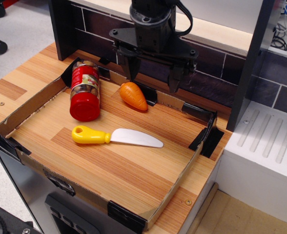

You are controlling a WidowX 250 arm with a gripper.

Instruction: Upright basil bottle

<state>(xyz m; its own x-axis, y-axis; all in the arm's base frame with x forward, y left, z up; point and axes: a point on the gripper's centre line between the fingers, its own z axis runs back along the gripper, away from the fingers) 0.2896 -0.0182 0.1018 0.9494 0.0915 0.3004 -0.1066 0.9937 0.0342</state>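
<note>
Your clear cylindrical basil bottle point(85, 89), red-capped with a red-and-white label, lies on its side on the wooden bench point(133, 170). Your black end effector point(152, 74) hangs wide open, holding nothing.

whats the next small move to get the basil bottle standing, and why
Probably shift the gripper to its left and lower it over the basil bottle. The bottle lies on its side, red cap toward the camera, in the tray's back left corner. The gripper hangs open and empty above the toy carrot, clear of the bottle.
</note>
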